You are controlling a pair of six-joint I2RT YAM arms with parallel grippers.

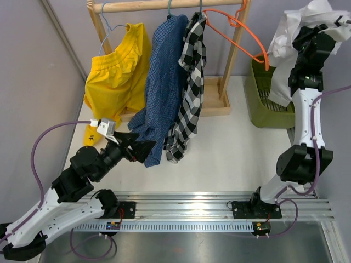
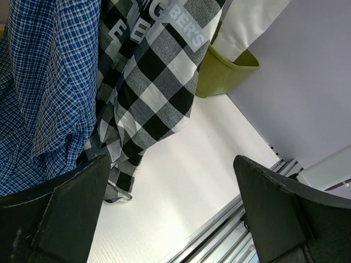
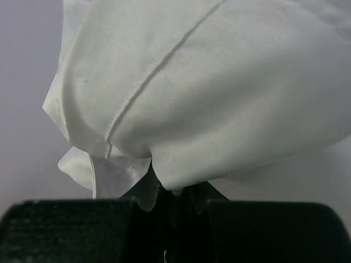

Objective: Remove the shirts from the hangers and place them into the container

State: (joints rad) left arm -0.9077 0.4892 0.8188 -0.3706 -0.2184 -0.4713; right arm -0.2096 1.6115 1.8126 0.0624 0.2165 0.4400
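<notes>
Right end effector (image 3: 175, 204) is pinched tight on a bunched fold of the plain white button-up shirt (image 3: 208, 93), held high, directly above the olive-green slotted plastic bin (image 1: 253, 101). The shirt's tail drapes down into the bin's mouth. Cloth looks light and limp with no stiffness, so I'd expect it to just follow gravity. Best grip is a gathered fold or a seam, since a single layer could slip. Long axis roughly vertical, bulk up, hem pointing at the bin.

Left end effector (image 1: 143, 145) is spread wide and holding nothing. It's well left of the bin, just beside the hem of the blue fine-check shirt (image 1: 164, 76). The black-and-white plaid shirt (image 1: 193, 82) hangs on that one's bin side. Both have vertical long axes, hems toward the white worktop (image 1: 230, 153).
</notes>
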